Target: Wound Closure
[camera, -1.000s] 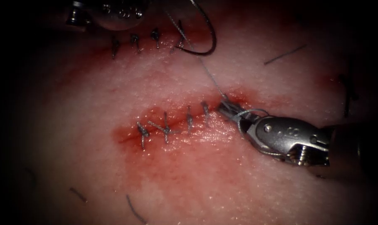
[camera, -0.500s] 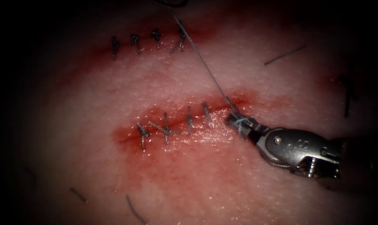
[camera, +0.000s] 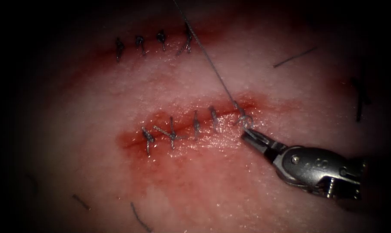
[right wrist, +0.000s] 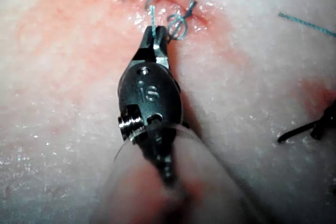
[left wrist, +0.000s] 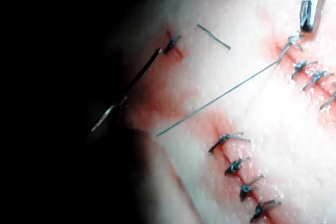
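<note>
Steel jaws of the right tool, nearest the lens, are clamped on the short thread tail at the right end of the cut. Just beyond, a small loop has shrunk toward the tissue since a second ago. Farther off, the long thread runs taut up and out of view; the needle has left with the left tool. Judging from this, pull evenly and opposite across the wound, so the knot seats flat without tearing the edge

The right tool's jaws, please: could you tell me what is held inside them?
The right tool is shut on the thread, a short end beside a small loop at the cut's right end. How far the thread reaches between the jaws is hidden.
</note>
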Available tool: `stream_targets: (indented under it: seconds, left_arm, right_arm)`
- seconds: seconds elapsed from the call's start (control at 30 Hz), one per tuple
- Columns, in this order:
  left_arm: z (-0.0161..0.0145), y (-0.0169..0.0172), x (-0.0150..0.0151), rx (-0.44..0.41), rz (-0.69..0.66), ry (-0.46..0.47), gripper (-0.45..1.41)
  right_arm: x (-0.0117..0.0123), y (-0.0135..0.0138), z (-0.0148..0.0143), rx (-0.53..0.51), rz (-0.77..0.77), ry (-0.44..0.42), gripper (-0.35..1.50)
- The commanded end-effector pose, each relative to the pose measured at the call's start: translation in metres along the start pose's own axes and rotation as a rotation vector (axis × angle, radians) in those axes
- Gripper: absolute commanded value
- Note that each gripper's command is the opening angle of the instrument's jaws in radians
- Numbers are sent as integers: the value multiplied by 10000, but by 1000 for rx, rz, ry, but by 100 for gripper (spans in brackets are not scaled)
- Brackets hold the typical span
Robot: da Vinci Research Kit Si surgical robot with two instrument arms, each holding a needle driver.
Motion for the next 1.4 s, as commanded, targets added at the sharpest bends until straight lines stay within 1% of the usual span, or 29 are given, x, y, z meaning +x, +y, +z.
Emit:
stream_targets:
  seconds: [0.03, 0.17, 0.23, 0.47, 0.57, 0.67, 0.83, 0.97, 1.1, 1.13, 1.23, 1.4]
  left_arm:
    - [7, 1, 2, 3, 5, 1, -45]
    - [17, -14, -9, -3, 16, -10, -45]
    - [17, -16, -10, -6, 20, -9, -45]
    - [10, -33, -18, -13, 11, -29, -45]
    - [6, -35, -24, -6, 16, -34, -45]
    - [4, -35, -32, 1, 20, -25, -45]
    - [-3, -37, -46, 17, 29, -13, -45]
    - [-10, -38, -60, 28, 27, 14, -45]
    - [-16, -40, -73, 39, 20, 31, -45]
    - [-21, -41, -85, 50, 13, 51, -45]
    - [-25, -42, -98, 59, 7, 74, -45]
    - [-27, -41, -100, 63, 3, 80, -45]
  right_arm:
    - [-8, -9, -1, 8, 1, 0, -35]
    - [-12, -10, -11, 19, -3, 4, -35]
    - [-12, -10, -12, 22, -3, 4, -35]
    - [-14, -18, -13, 44, -3, 22, -35]
    - [-16, -22, -16, 47, -5, 31, -35]
    - [-21, -25, -20, 52, -10, 32, -35]
    - [-41, -29, -37, 58, -29, 8, -35]
    - [-44, -22, -46, 50, -31, 6, -35]
    - [-50, -22, -52, 48, -37, 1, -35]
    - [-58, -22, -56, 49, -44, -8, -35]
    - [-65, -23, -61, 49, -51, -20, -35]
    - [-64, -28, -65, 48, -52, -29, -35]
